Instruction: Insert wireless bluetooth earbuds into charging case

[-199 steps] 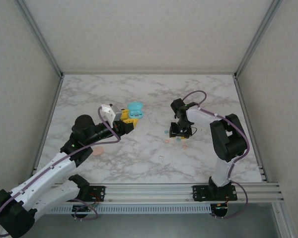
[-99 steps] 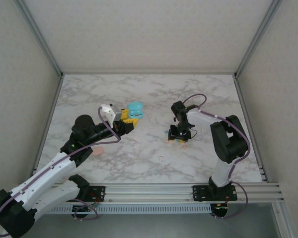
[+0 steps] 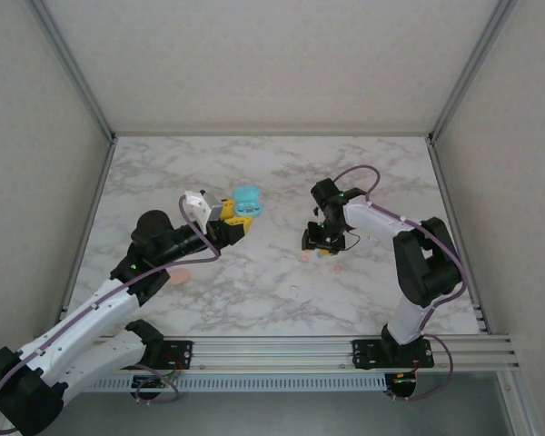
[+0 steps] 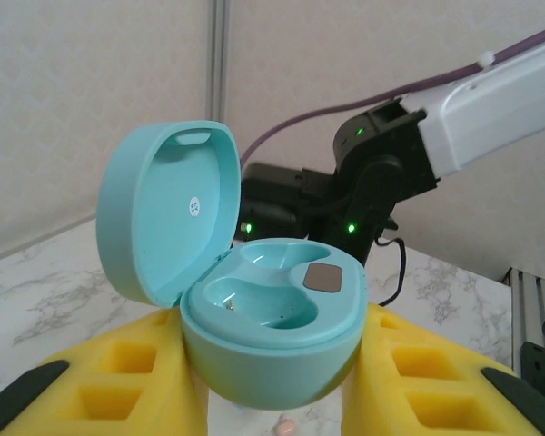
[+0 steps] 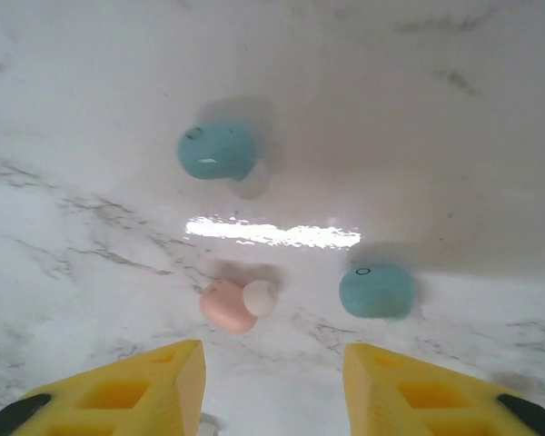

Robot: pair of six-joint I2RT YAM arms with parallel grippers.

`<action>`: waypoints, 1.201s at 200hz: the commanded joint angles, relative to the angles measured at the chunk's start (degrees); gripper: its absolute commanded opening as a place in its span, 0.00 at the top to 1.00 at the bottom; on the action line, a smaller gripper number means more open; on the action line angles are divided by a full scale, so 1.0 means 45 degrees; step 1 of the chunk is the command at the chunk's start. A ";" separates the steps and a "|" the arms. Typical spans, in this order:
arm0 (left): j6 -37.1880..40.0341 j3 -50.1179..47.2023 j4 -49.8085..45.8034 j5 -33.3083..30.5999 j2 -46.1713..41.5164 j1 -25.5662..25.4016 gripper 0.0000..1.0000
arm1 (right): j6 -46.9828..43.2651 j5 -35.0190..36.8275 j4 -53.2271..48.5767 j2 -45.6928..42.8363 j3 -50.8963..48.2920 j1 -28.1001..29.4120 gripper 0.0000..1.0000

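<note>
My left gripper (image 4: 272, 386) is shut on a teal charging case (image 4: 272, 318), its yellow fingers (image 4: 100, 386) pressing both sides. The lid (image 4: 163, 209) stands open and both wells look empty. From above, that gripper (image 3: 239, 215) holds the case (image 3: 247, 196) left of centre. My right gripper (image 5: 272, 391) hovers open just above the marble, nothing between its fingers. Ahead of it lie two teal earbuds (image 5: 216, 151) (image 5: 375, 291) and a salmon-pink earbud (image 5: 229, 305). Seen from the top camera, the right gripper (image 3: 322, 242) sits over the teal earbuds.
A salmon-pink object (image 3: 180, 277) lies on the marble table (image 3: 254, 291) beside the left arm, partly hidden by it. Another pink earbud (image 4: 286, 424) shows on the table under the held case. Frame posts and walls bound the table.
The right gripper has shifted slightly left and away over the earbuds, its jaws narrowing a little. The left arm and the case have not moved.
</note>
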 commanded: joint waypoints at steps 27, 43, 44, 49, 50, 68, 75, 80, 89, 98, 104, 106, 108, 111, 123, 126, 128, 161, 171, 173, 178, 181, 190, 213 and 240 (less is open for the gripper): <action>0.0075 0.0411 -0.0028 -0.0111 -0.0276 -0.0125 0.71 | -0.1743 0.0594 -0.0167 0.0849 0.1100 -0.0788 0.55; 0.0037 0.0387 -0.0069 -0.0153 -0.0334 -0.0127 0.71 | -0.2094 0.0304 -0.0177 0.1381 0.1257 -0.0844 0.55; 0.0027 0.0385 -0.0069 -0.0139 -0.0344 -0.0127 0.71 | -0.2116 0.0281 -0.0184 0.1409 0.1257 -0.0846 0.55; 0.0003 0.0377 -0.0055 -0.0162 -0.0364 -0.0127 0.71 | -0.2185 0.0194 -0.0220 0.1555 0.1286 -0.0847 0.55; -0.0009 0.0370 -0.0052 -0.0173 -0.0369 -0.0127 0.71 | -0.2200 0.0187 -0.0223 0.1584 0.1294 -0.0847 0.55; -0.0022 0.0353 -0.0122 -0.0222 -0.0469 -0.0130 0.71 | -0.2419 -0.0232 -0.0141 0.1877 0.1143 -0.0848 0.54; -0.0005 0.0344 -0.0162 -0.0261 -0.0510 -0.0146 0.71 | -0.2481 -0.0387 -0.0024 0.1924 0.1002 -0.0849 0.54; -0.0002 0.0346 -0.0180 -0.0279 -0.0530 -0.0146 0.71 | -0.2514 -0.0450 0.0006 0.1958 0.0932 -0.0847 0.54; 0.0017 0.0354 -0.0193 -0.0296 -0.0531 -0.0146 0.71 | -0.2607 -0.0566 0.0023 0.2055 0.0825 -0.0853 0.54; 0.0037 0.0363 -0.0235 -0.0291 -0.0529 -0.0151 0.71 | -0.2726 -0.0745 0.0019 0.2175 0.0730 -0.0852 0.54; 0.0037 0.0382 -0.0230 -0.0281 -0.0514 -0.0146 0.71 | -0.2768 -0.0831 0.0009 0.2227 0.0658 -0.0860 0.54; 0.0047 0.0382 -0.0242 -0.0272 -0.0512 -0.0146 0.71 | -0.2763 -0.0843 0.0009 0.2237 0.0606 -0.0861 0.54; 0.0054 0.0387 -0.0244 -0.0265 -0.0497 -0.0146 0.71 | -0.2763 -0.0848 0.0009 0.2238 0.0567 -0.0840 0.54; 0.0056 0.0388 -0.0245 -0.0248 -0.0492 -0.0146 0.71 | -0.2777 -0.0884 0.0026 0.2238 0.0522 -0.0851 0.54; 0.0071 0.0419 -0.0243 -0.0243 -0.0462 -0.0146 0.71 | -0.2826 -0.1128 0.0012 0.2187 0.0339 -0.0850 0.55; 0.0075 0.0421 -0.0245 -0.0233 -0.0464 -0.0146 0.71 | -0.2856 -0.1207 0.0004 0.2163 0.0284 -0.0849 0.55; 0.0076 0.0421 -0.0240 -0.0230 -0.0460 -0.0146 0.71 | -0.2858 -0.1227 -0.0013 0.2161 0.0265 -0.0848 0.55; 0.0075 0.0382 -0.0186 -0.0243 -0.0436 -0.0146 0.71 | -0.2992 -0.1743 -0.0233 0.1712 -0.0186 -0.0844 0.57; 0.0076 0.0368 -0.0187 -0.0243 -0.0414 -0.0146 0.71 | -0.2986 -0.1933 -0.0150 0.1479 -0.0380 -0.0847 0.57; 0.0076 0.0364 -0.0177 -0.0243 -0.0414 -0.0146 0.71 | -0.2983 -0.1979 -0.0148 0.1403 -0.0419 -0.0847 0.58; 0.0076 0.0363 -0.0150 -0.0233 -0.0413 -0.0146 0.71 | -0.2993 -0.2024 -0.0165 0.1314 -0.0479 -0.0846 0.58; 0.0076 0.0358 -0.0165 -0.0241 -0.0413 -0.0156 0.71 | -0.2996 -0.2066 -0.0181 0.1273 -0.0503 -0.0837 0.58; 0.0076 0.0344 -0.0136 -0.0243 -0.0415 -0.0146 0.71 | -0.3059 -0.2162 -0.0233 0.1135 -0.0599 -0.0847 0.58; 0.0091 0.0304 -0.0068 -0.0243 -0.0378 -0.0162 0.71 | -0.3021 -0.2373 -0.0238 0.0864 -0.0767 -0.0847 0.60; 0.0076 0.0324 -0.0011 -0.0203 -0.0297 -0.0166 0.71 | -0.3075 -0.2739 -0.0322 0.0663 -0.0875 -0.0826 0.61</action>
